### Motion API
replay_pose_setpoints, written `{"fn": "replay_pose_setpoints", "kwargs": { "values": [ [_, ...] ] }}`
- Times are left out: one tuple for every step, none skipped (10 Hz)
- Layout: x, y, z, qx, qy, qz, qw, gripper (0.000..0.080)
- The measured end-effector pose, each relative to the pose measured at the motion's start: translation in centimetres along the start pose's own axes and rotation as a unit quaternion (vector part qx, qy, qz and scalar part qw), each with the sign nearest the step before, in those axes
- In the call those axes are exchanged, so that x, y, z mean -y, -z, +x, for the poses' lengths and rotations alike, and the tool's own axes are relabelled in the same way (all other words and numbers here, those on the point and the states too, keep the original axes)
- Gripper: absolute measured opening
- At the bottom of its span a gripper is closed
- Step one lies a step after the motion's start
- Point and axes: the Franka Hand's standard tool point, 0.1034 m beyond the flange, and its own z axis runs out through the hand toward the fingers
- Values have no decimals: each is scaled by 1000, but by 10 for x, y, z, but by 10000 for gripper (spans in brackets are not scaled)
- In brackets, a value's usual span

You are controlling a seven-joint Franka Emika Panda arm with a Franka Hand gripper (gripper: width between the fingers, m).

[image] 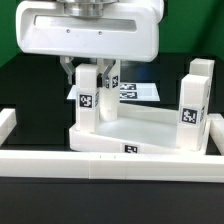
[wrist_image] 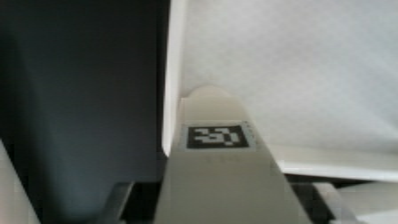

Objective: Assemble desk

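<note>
The white rimmed tabletop [image: 150,128] lies flat. Two tagged leg blocks stand upright at its left in the exterior view, two more at its right.

Bright even light, blurry wrist view

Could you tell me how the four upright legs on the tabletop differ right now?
The leg under the gripper stands at the tabletop's corner on the exterior view's left, between the gripper's fingers; the other three stand free at the other corners. All are white, upright, tagged blocks.
</note>
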Motion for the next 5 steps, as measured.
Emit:
{"fn": "replay_pose_setpoints", "kwargs": {
  "values": [
    [1, 0, 0, 0, -41, 2, 999, 290],
    [1, 0, 0, 0, -83, 4, 997, 290],
    [2, 0, 0, 1, -171, 12, 985, 290],
    [2, 0, 0, 1, -197, 14, 980, 290],
    [4, 0, 0, 2, -260, 15, 966, 290]
  ]
}}
